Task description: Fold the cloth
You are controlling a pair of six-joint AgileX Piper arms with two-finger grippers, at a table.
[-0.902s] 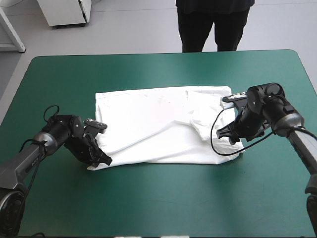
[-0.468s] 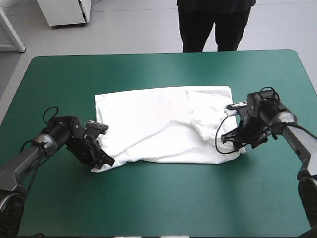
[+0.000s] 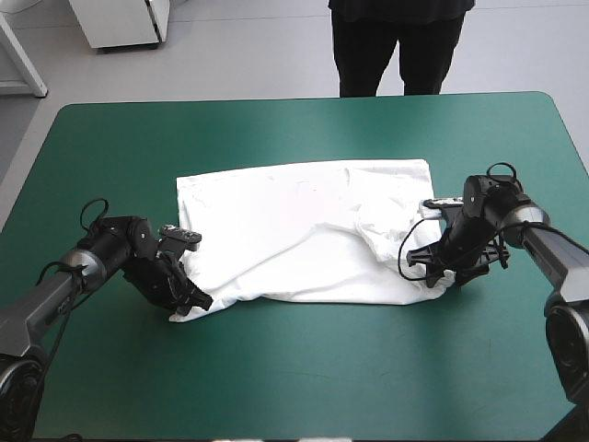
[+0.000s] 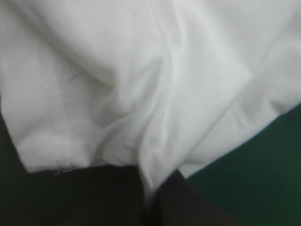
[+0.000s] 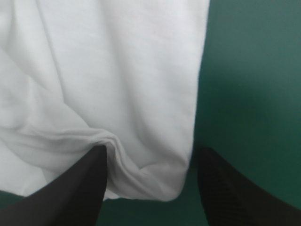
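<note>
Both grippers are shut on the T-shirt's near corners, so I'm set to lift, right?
Only the left gripper is shut on the T-shirt. The right gripper is open, its fingers apart on either side of the near right corner; the right wrist view shows it.

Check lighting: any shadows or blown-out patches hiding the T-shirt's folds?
High view: even light; T-shirt centre washes out, creases faint. Left wrist view: folds shade clearly ahead of the left gripper. Right wrist view: fold inside the open right gripper reads well.
</note>
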